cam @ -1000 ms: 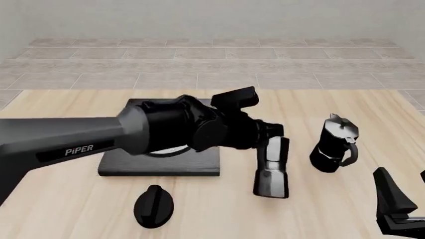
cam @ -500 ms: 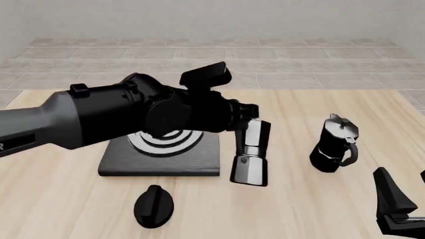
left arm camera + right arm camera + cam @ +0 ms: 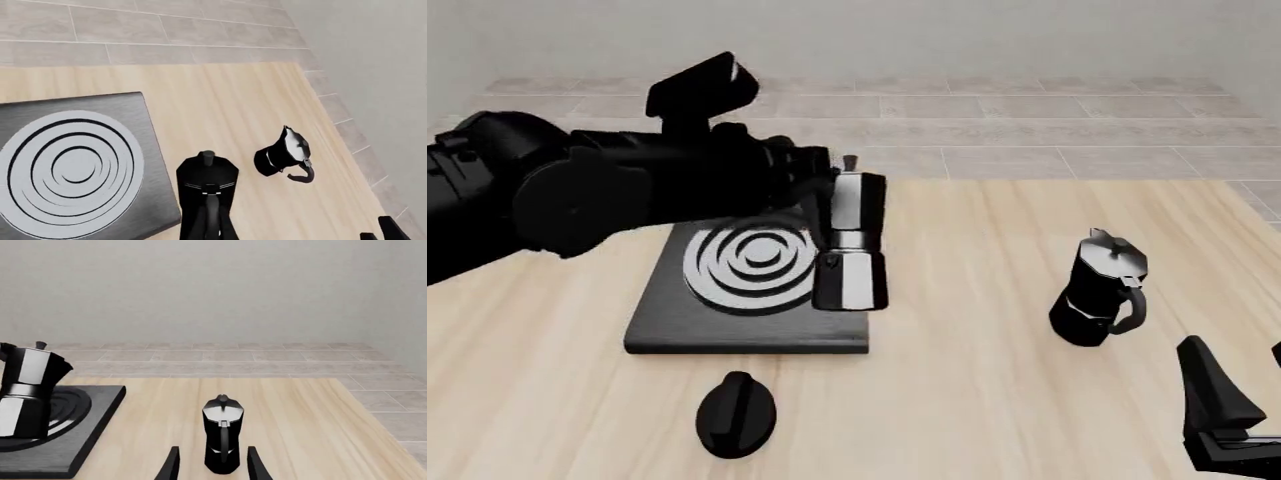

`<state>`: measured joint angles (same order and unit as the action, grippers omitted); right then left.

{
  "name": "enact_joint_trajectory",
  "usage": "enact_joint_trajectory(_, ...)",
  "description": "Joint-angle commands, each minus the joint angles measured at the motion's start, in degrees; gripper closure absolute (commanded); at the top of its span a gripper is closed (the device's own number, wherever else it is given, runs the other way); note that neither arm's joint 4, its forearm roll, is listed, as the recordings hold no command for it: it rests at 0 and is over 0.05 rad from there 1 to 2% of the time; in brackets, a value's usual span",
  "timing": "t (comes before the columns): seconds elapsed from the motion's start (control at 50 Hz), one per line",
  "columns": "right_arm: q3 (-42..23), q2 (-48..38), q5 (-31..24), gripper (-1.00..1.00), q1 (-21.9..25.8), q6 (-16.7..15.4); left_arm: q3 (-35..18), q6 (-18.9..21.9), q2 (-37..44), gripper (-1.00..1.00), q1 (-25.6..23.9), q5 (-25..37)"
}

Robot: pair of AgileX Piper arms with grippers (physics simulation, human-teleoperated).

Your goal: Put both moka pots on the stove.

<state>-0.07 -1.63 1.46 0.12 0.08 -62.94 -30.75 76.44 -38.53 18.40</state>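
One moka pot stands nearly upright over the right edge of the stove, with my left gripper shut on its handle side. I cannot tell whether its base touches the slab. In the left wrist view this pot is beside the stove's silver rings. The other moka pot stands upright on the wood at the right. My right gripper is open low at the front right, short of that pot, and its fingers frame the pot from a distance.
A black oval knob lies on the table in front of the stove. The wooden table ends at a tiled floor and a pale wall behind. The held pot shows in the right wrist view too.
My left arm has lifted the pot it holds from a tilted pose right of the stove, swung it left and back, and brought it upright over the stove's right edge. The right arm has not moved.
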Motion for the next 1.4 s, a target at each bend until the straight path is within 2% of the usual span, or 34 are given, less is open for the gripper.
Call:
enact_joint_trajectory(0.02, 0.1, 0.0, 0.0, -1.00, -0.1, 0.0, 2.2, 4.6, -7.7, 1.00, 4.6, -2.9)
enact_joint_trajectory(0.04, 0.1, 0.0, 0.0, -1.00, -0.1, 0.0, 3.1, 3.6, -8.2, 1.00, 5.2, -3.6)
enact_joint_trajectory(0.2, 0.1, 0.0, 0.0, -1.00, -0.1, 0.0, 4.9, 7.2, -9.8, 1.00, 8.5, -5.9)
enact_joint_trajectory(0.46, 0.1, 0.0, 0.1, -1.00, -0.1, 0.0, 7.2, 9.3, -10.6, 1.00, 13.4, -10.9)
enact_joint_trajectory(0.66, 0.1, 0.0, 0.0, -1.00, -0.1, 0.0, 7.1, 11.0, -8.1, 1.00, 16.1, -13.0)
enact_joint_trajectory(0.7, 0.1, 0.0, 0.1, -1.00, -0.1, 0.0, 6.8, 12.6, -7.9, 1.00, 17.2, -13.5)
enact_joint_trajectory(0.76, 0.1, 0.0, 0.0, -1.00, -0.1, 0.0, 7.6, 11.5, -7.3, 1.00, 17.3, -14.7)
enact_joint_trajectory(0.82, 0.1, 0.0, 0.1, -1.00, -0.1, 0.0, 8.0, 13.4, -6.9, 1.00, 18.3, -16.3)
enact_joint_trajectory(1.28, 0.1, 0.0, 0.1, -1.00, -0.1, 0.0, 8.9, 16.0, -1.0, 1.00, 24.1, -24.2)
enact_joint_trajectory(1.4, 0.1, 0.0, 0.1, -1.00, -0.1, 0.0, 9.0, 17.8, 0.4, 1.00, 25.3, -26.4)
